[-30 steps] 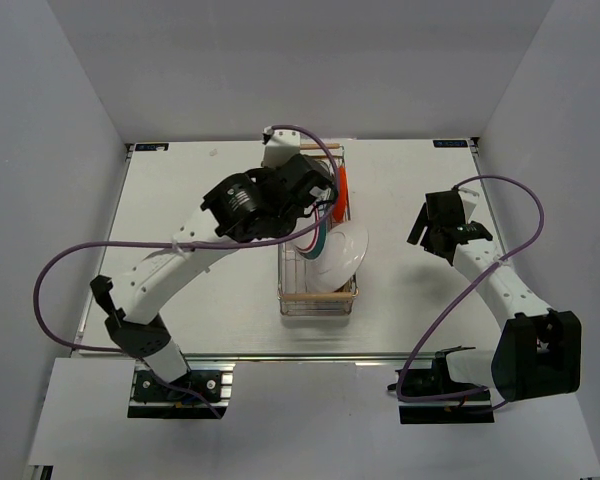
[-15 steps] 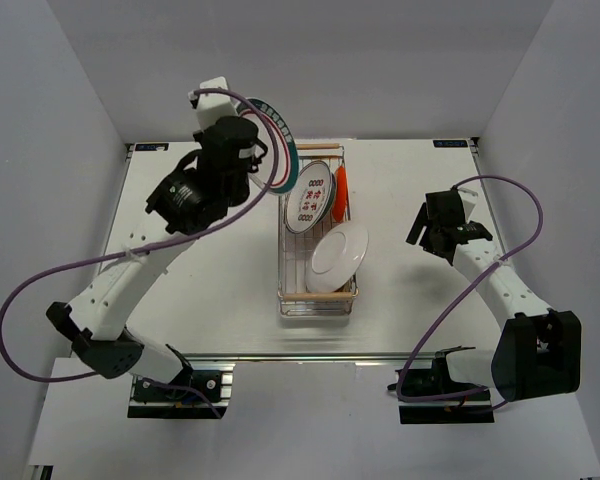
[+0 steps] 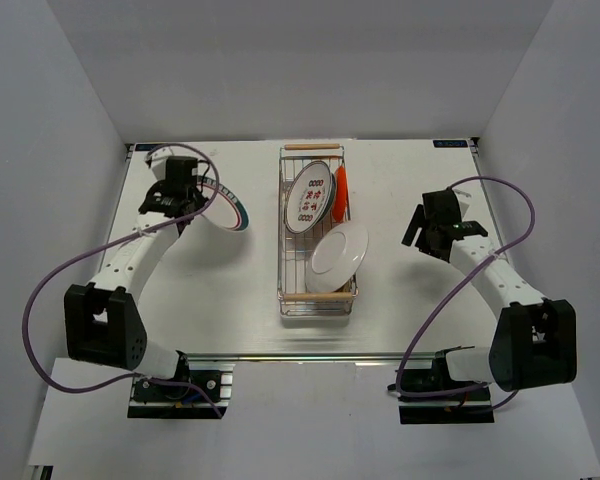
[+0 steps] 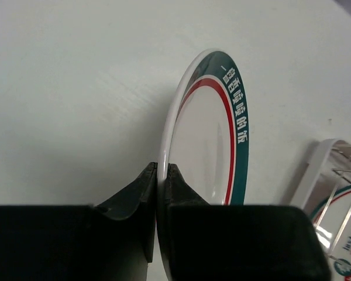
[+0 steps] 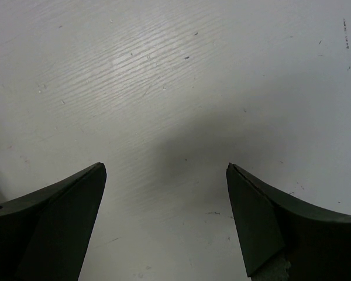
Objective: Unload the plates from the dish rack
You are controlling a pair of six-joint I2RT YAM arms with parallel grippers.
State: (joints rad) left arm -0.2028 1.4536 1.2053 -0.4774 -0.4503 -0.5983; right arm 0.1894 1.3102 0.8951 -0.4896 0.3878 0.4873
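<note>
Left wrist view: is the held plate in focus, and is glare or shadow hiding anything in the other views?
Left wrist: green-rimmed plate sharp, lettering visible; left gripper near-black; dish rack in the corner soft. Right wrist: table grain crisp, sheen upper left, soft shadow mid-frame. Top external: even light, faint shadows.

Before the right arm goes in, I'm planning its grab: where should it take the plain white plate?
Probably the right rim of the white plate, approached from the right: it leans tilted, that rim jutting past the dish rack, clear of other plates.
</note>
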